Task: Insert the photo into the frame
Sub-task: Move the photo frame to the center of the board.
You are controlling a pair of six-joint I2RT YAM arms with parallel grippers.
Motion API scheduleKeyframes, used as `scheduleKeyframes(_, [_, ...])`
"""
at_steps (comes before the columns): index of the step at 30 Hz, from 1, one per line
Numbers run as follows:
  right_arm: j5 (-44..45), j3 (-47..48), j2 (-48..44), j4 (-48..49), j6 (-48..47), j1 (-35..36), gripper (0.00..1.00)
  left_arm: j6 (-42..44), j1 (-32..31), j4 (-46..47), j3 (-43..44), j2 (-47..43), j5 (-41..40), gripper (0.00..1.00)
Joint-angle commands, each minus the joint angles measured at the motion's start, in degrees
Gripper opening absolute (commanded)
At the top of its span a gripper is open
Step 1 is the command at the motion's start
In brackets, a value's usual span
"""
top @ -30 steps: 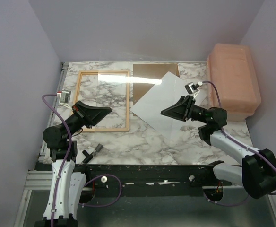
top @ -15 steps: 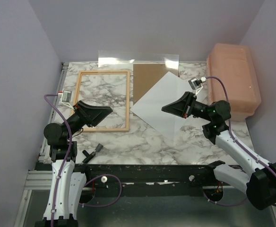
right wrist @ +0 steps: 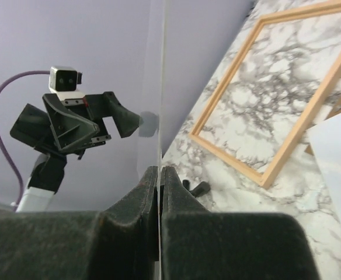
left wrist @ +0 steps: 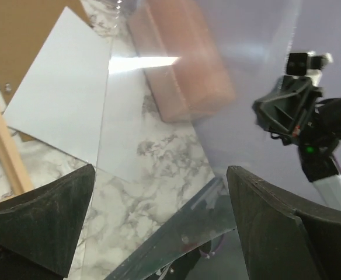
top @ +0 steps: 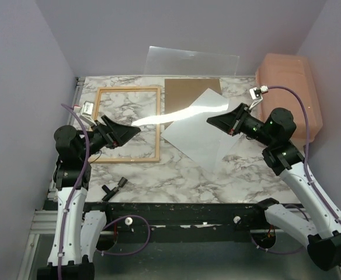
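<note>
Photo (top: 194,140) askew, corner toward frame (top: 141,158)

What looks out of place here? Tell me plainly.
The clear pane is out of the frame. The right gripper pinches it and holds it up off the table, tilted. The photo lies skewed, white side up, with one corner over the brown board.

legible text: none | labels, brands, numbers, signs: none readable | views: top, both wrists
</note>
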Motion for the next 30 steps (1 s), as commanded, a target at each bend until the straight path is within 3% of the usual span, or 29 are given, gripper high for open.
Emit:
scheduleKeyframes(1, [11.74, 4.49, -1.98, -13.98, -7.66, 0.05, 0.01, 14.78, -0.08, -20.15, 4.25, 6.39, -3.48, 0.99])
scheduleKeyframes(9, [19.92, 6.29, -3.43, -21.22, -10.43, 0.10, 0.01, 23.38, -5.23, -30.20, 7.37, 20.85, -7.91, 0.99])
scheduleKeyframes(20, [27.02, 7.13, -6.42, -29.93, -13.44, 0.07, 0.01, 25.40, -23.57, -37.15, 17.84, 42.31, -32.27, 0.98])
scheduleKeyframes(27, [26.67, 6.30, -7.00, -30.67, -13.00, 0.08, 0.01, 25.60, -30.30, -37.67, 24.54, 54.54, -41.87, 0.85])
scheduleKeyframes(30, [26.37, 6.30, -7.01, -31.05, -13.16, 0.06, 0.01, 26.21, -31.41, -37.56, 26.41, 58.60, -44.23, 0.75])
